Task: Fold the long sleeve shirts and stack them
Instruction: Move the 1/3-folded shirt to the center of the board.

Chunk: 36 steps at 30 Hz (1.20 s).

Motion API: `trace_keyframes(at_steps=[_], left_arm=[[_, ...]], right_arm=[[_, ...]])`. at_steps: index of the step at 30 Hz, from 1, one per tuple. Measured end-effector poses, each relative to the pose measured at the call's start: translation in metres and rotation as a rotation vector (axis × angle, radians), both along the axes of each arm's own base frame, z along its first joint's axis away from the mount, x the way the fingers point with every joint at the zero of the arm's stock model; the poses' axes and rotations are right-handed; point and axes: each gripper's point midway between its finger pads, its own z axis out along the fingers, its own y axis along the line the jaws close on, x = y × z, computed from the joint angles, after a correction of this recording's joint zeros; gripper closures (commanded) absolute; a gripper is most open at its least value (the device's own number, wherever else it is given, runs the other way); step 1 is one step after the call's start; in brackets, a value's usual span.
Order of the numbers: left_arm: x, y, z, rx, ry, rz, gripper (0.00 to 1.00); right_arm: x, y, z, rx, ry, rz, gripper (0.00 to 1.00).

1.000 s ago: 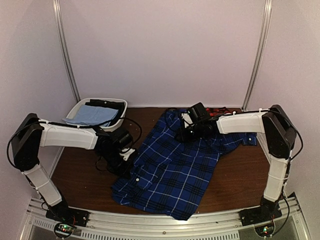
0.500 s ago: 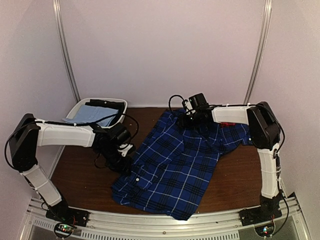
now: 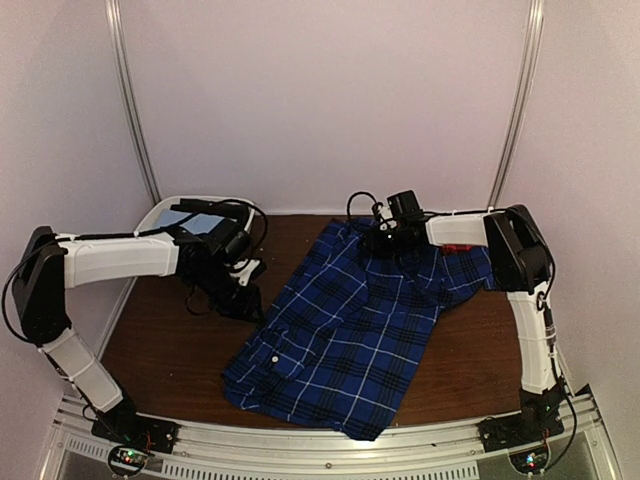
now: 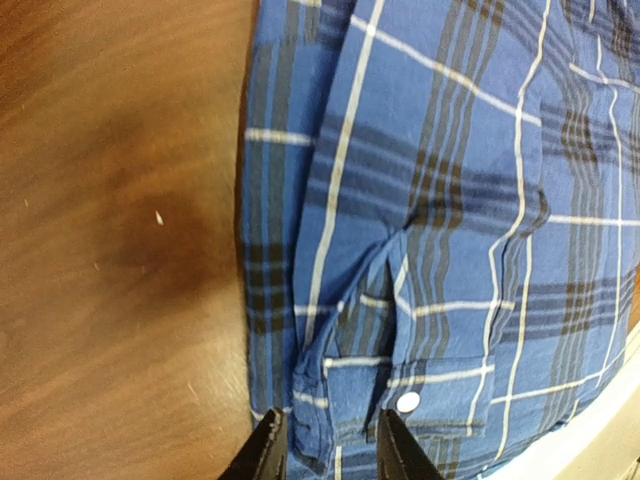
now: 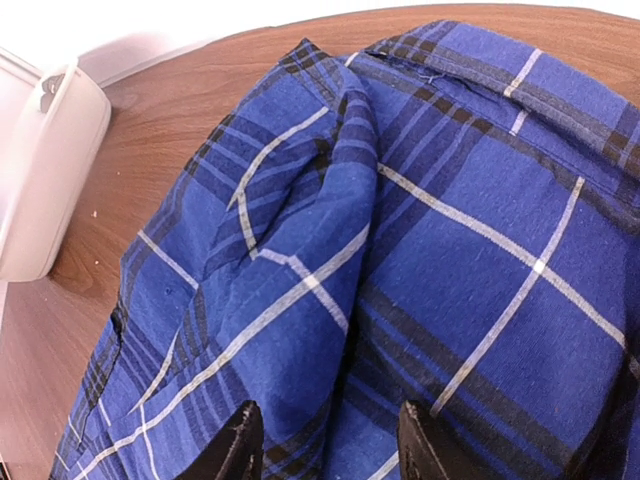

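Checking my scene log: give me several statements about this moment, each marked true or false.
1. The blue plaid shirt lies spread on the table. True.
2. The white bin sits at the table's far right. False: it sits at the far left.
3. The left gripper is open over the shirt's edge. True.
4. The right gripper is shut on a sleeve. False: it is open over the shirt.

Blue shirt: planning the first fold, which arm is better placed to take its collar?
Right. Right tool hangs open over the blue shirt's collar end; left tool is at its side edge.
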Motion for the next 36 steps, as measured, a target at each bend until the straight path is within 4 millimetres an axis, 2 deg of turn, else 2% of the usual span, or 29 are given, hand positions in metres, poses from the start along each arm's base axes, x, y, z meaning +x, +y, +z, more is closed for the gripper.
trace_keyframes(at_steps=[4, 8, 10, 15, 18, 21, 24, 30, 36], left_arm=[[0.019, -0.008, 0.001, -0.023, -0.016, 0.007, 0.68], [0.031, -0.018, -0.006, -0.037, -0.017, 0.0, 0.69], [0.034, -0.021, -0.011, -0.04, -0.013, -0.005, 0.69], [0.039, -0.023, -0.023, -0.042, 0.0, -0.005, 0.69], [0.044, -0.022, -0.027, -0.045, 0.006, 0.005, 0.69], [0.049, -0.02, -0.028, -0.056, 0.001, 0.015, 0.69], [0.053, -0.021, -0.031, -0.065, -0.002, 0.019, 0.69], [0.052, -0.023, -0.042, -0.067, 0.017, 0.015, 0.69], [0.053, -0.019, -0.047, -0.06, 0.025, 0.024, 0.66]], right_arm=[[0.003, 0.003, -0.009, 0.036, 0.017, 0.007, 0.55], [0.007, 0.01, -0.022, 0.06, 0.039, 0.02, 0.57], [0.01, 0.013, -0.022, 0.074, 0.036, 0.023, 0.61], [0.013, 0.017, -0.019, 0.094, 0.036, 0.024, 0.79], [0.013, 0.017, -0.019, 0.096, 0.039, 0.02, 0.93], [0.014, 0.016, -0.019, 0.091, 0.038, 0.014, 1.0], [0.012, 0.01, -0.016, 0.069, 0.034, -0.014, 1.0], [0.016, -0.002, 0.002, 0.024, -0.004, -0.061, 0.99], [0.015, -0.006, -0.001, -0.007, 0.009, -0.074, 0.71]])
